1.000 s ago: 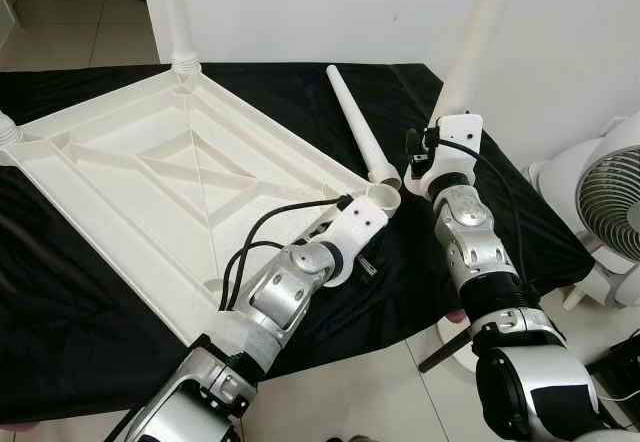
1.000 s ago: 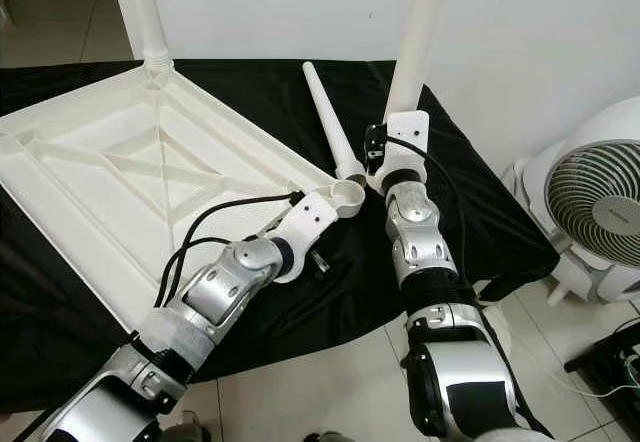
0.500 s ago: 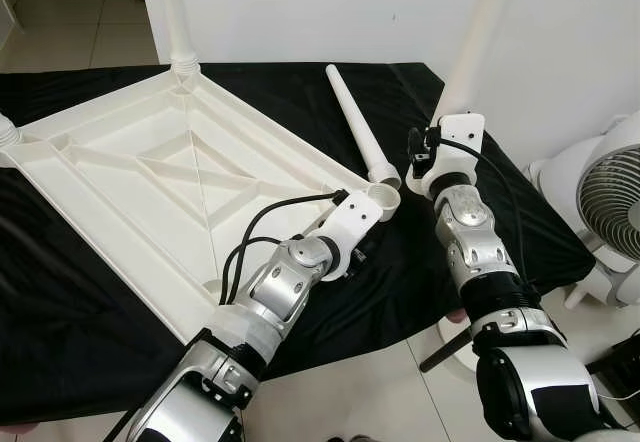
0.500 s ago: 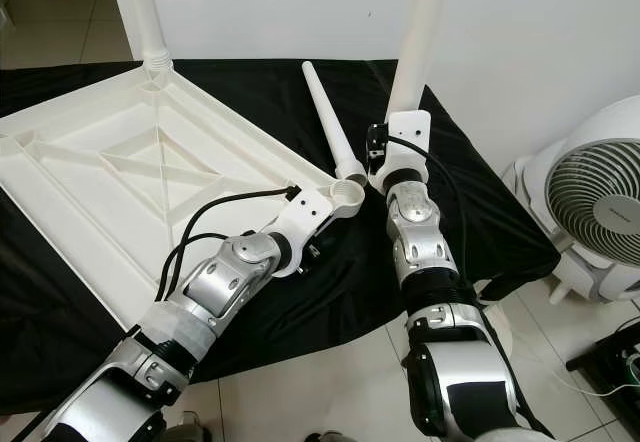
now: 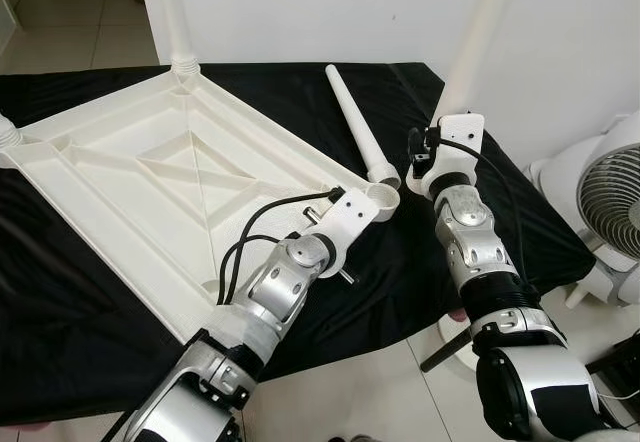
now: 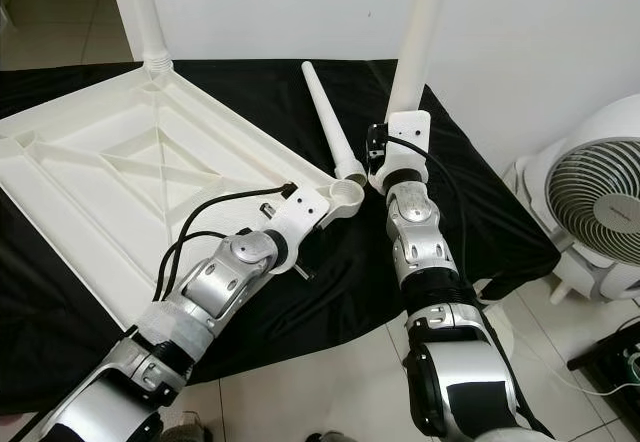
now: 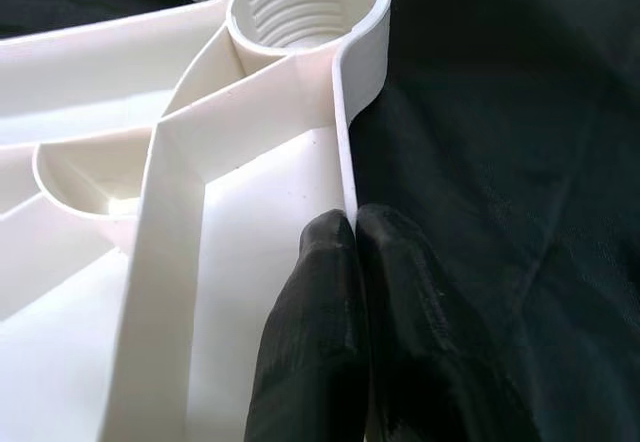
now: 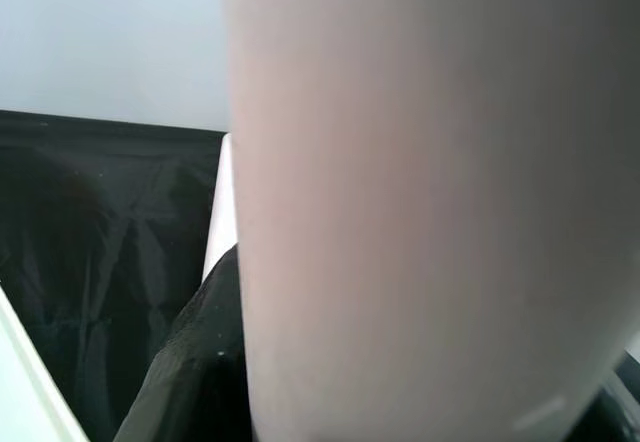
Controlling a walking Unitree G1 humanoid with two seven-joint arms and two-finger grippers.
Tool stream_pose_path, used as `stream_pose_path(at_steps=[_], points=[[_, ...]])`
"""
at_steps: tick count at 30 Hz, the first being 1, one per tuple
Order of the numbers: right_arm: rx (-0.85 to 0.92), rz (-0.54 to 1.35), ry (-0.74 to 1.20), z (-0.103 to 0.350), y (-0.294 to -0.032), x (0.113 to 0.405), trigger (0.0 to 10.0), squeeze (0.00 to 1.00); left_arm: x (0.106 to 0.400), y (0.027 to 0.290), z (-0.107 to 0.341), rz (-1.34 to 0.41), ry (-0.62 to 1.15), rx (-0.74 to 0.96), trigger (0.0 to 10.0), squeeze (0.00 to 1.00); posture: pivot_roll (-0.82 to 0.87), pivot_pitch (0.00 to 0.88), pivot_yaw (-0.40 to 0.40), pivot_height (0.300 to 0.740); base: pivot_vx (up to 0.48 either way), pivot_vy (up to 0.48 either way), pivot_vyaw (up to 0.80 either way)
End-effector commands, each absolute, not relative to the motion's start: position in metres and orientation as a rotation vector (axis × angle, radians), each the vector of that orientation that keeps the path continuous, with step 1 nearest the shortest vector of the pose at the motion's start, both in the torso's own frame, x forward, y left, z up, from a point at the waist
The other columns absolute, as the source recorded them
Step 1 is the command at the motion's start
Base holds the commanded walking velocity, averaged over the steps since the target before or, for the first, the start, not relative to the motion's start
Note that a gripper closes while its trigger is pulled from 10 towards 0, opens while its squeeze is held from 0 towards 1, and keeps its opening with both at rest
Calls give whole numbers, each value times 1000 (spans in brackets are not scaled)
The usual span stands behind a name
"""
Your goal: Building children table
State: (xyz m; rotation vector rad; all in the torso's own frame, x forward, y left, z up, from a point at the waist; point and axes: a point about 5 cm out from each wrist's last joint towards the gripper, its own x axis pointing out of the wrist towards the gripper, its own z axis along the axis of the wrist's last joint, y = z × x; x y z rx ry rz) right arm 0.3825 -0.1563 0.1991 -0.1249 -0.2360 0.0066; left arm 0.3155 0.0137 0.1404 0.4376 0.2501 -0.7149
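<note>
Tabletop (image 5: 150,177): white, upside down on the black cloth (image 5: 60,312), ribbed underside up; its near right corner lies well in from the cloth's right side.
Socket (image 7: 305,7): threaded ring at that near right corner, open.
Left gripper (image 7: 352,224): at the tabletop's rim just in front of the socket; fingers (image 7: 310,302) pressed together on the thin rim wall, one each side.
Right gripper (image 6: 392,147): raised just right of the socket, holding an upright leg (image 6: 418,32); the leg rises out of frame, and its lower end is hidden behind the wrist.
Loose leg (image 5: 355,122): lies on the cloth, threaded end just beside the socket, tip towards the far edge.
Fitted leg (image 5: 178,12): stands in the far corner.
Fan (image 5: 610,197): white, on the floor right of the cloth.
</note>
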Motion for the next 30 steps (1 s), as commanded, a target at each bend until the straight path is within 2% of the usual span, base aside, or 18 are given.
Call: stream_pose_path(at_steps=[1,2,3,6,7,10,14,19,20,28,29,30], points=[[-128,-11,-249,201,-162,381,10000,0,311,17,136,-759,257,495,4510,0,104,20,-50,740,0,0,0],[-128,-11,-249,201,-162,381,10000,0,311,17,136,-759,257,495,4510,0,104,20,-50,740,0,0,0],[-129,-11,-248,200,-162,381,10000,0,308,21,135,-776,256,513,10000,0,106,18,-51,740,0,0,0],[-130,-11,-248,201,-162,382,10000,0,300,31,131,-828,265,564,10000,0,112,20,-53,740,0,0,0],[-131,-10,-247,200,-162,382,10000,0,293,46,128,-865,277,625,10000,0,117,21,-55,740,0,0,0],[-130,-8,-247,200,-161,382,10000,0,290,51,128,-880,279,641,10000,0,118,21,-54,740,0,0,0],[-130,-3,-248,201,-160,382,10000,0,271,71,134,-974,280,667,10000,0,122,21,-56,740,0,0,0],[-129,10,-242,200,-158,383,10000,0,265,73,137,-990,275,658,10000,0,131,24,-67,740,0,0,0],[-131,24,-239,199,-156,383,10000,0,266,70,139,-989,273,626,10000,1000,131,25,-71,740,0,0,0],[-149,105,-227,197,-145,383,10000,0,266,60,148,-1014,239,591,10000,1000,121,29,-79,740,0,0,0],[-158,143,-224,196,-140,382,10000,0,267,58,151,-1019,222,583,10000,0,119,31,-80,740,0,0,0],[-158,143,-224,196,-140,382,10000,0,267,58,151,-1019,222,583,10000,0,119,31,-80,740,0,0,0]])
